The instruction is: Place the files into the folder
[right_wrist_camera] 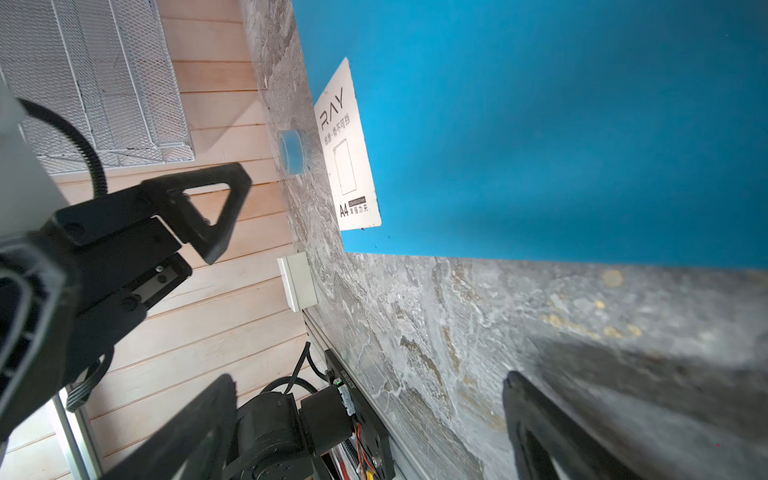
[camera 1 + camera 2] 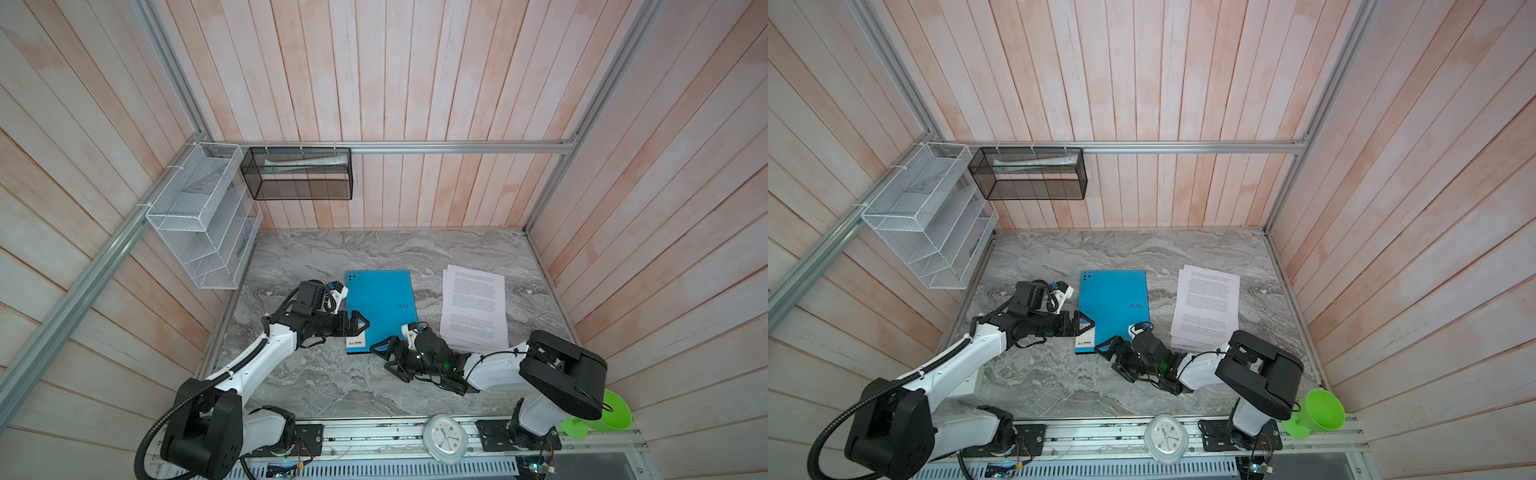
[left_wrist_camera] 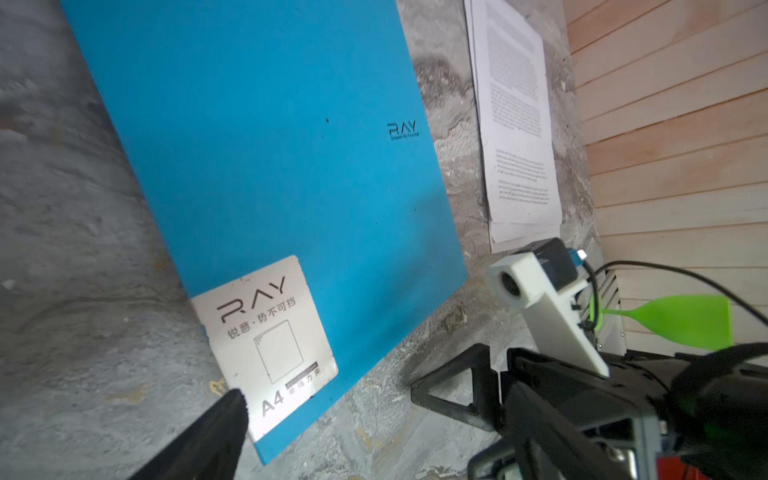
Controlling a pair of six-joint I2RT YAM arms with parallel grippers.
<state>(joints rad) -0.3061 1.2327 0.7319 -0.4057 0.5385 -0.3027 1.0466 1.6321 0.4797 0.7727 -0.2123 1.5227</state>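
While folder (image 2: 380, 307) lies shut, table (image 2: 428, 300) gap, files (image 2: 473, 307)

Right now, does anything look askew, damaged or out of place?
The printed sheets are fanned, not squared: lower ones poke out at the stack's near edge. The blue folder lies closed and flat. Nothing looks damaged.

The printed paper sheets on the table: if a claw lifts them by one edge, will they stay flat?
Probably not: the files are thin loose sheets, so they would likely droop. Their edges look fanned, not flush, so a push may spread them rather than move one stack. Lying flat on the table, they likely offer little edge to grab.
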